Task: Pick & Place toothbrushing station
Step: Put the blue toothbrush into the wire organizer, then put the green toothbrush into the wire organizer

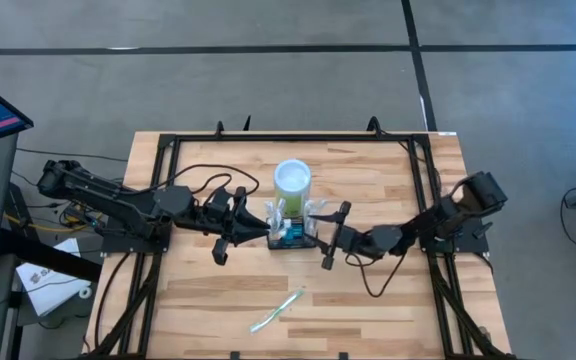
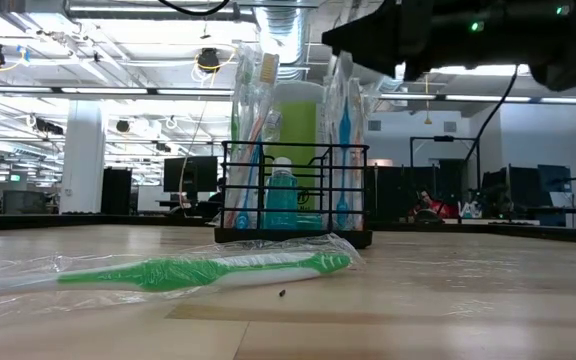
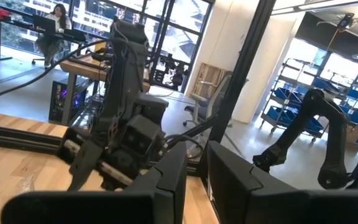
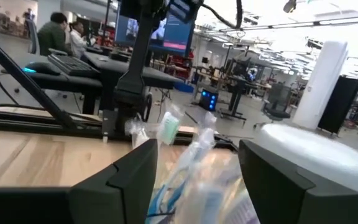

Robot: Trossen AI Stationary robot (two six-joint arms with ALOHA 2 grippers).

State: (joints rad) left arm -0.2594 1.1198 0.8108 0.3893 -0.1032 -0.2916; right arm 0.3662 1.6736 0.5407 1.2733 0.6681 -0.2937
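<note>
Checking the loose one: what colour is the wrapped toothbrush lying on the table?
Green and white toothbrush; low view shows it best.

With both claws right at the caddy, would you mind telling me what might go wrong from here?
1. The small black wire-mesh caddy holds tall wrapped toothbrushes; a sideways nudge from the open right claw might tip or spill it.
2. The lime-green cup stands just behind the caddy, so pushing that way may knock it.
3. The loose green toothbrush in clear wrap lies on the near table; dragging the caddy toward it might snag it.
</note>
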